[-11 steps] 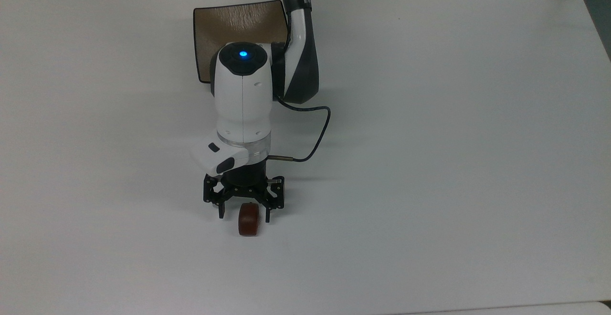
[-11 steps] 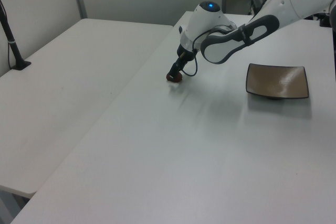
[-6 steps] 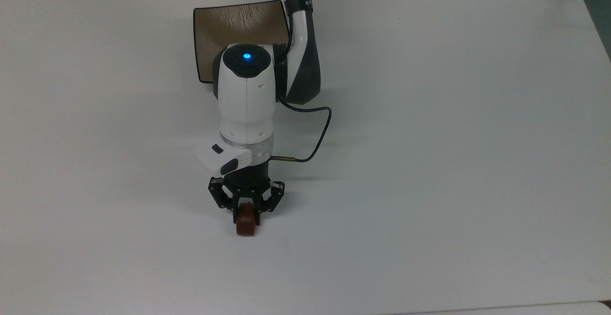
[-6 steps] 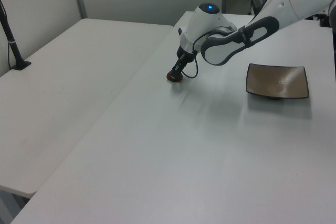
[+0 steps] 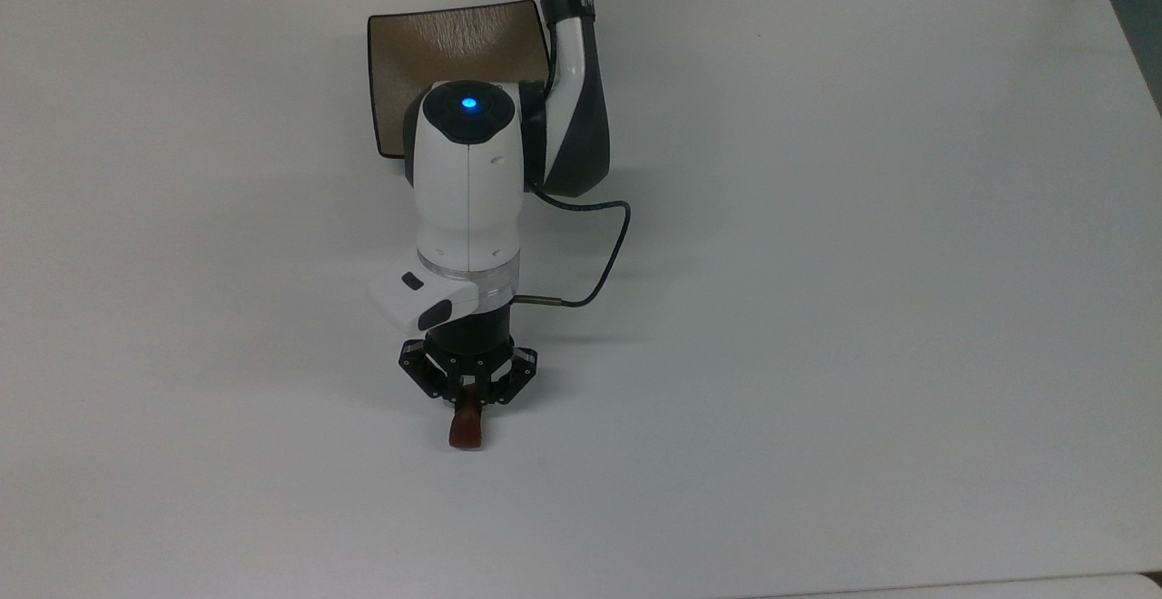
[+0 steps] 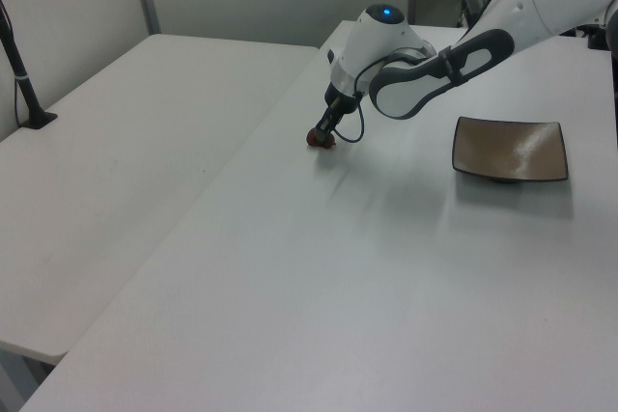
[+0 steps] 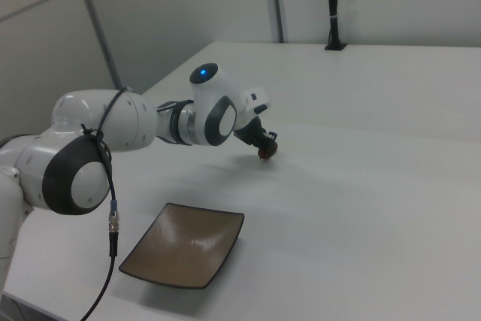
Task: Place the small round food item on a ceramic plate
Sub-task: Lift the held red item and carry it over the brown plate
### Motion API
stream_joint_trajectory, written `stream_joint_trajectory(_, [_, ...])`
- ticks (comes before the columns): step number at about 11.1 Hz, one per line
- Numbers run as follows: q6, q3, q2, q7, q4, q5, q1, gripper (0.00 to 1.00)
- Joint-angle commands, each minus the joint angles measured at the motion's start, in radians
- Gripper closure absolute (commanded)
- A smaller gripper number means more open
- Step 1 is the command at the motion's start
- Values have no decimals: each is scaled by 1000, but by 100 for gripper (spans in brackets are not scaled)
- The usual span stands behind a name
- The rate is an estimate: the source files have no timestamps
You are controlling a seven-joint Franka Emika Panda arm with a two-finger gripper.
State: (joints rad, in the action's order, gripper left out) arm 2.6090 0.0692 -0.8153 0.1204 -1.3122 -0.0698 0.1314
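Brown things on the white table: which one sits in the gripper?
The small dark reddish-brown rounded food piece, pinched in the black gripper. The square tan-brown ceramic plate lies apart, behind the arm.

White table [image 5: 862, 218] – ceramic plate [image 5: 436, 36] (square), small round food item [image 5: 466, 431].

Open surface on every side, one dish and the arm's own bulk in the way

The white surface [image 5: 862, 263] lies bare around the small round food item [image 5: 467, 428]. The ceramic plate [image 5: 454, 41] sits well apart toward the top view's upper edge, partly under the arm [image 5: 467, 181]. A black cable [image 5: 608, 254] loops out to the top view's right beside the wrist.
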Motion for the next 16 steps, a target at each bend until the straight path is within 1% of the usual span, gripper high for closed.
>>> stream_joint_trajectory(1, [8, -8, 114, 2, -102, -22, -6, 85])
stream_joint_trajectory(3, [-42, -8, 198, 1, -160, -21, -7, 84])
stream_joint_trajectory(8, [-454, -8, 411, -62, -182, -1, -15, 84])
stream_joint_trajectory(9, [-543, -8, 459, -99, -197, 2, -13, 84])
stream_joint_trajectory(10, [-611, -8, 514, -143, -237, 14, -12, 83])
stream_joint_trajectory(11, [-680, -8, 557, -183, -261, 43, -10, 80])
stream_joint_trajectory(13, [-849, -8, 634, -254, -304, 74, -13, 80])
stream_joint_trajectory(14, [-874, -6, 687, -274, -365, 85, -13, 80])
stream_joint_trajectory(16, [-873, -6, 784, -277, -506, 90, -13, 80])
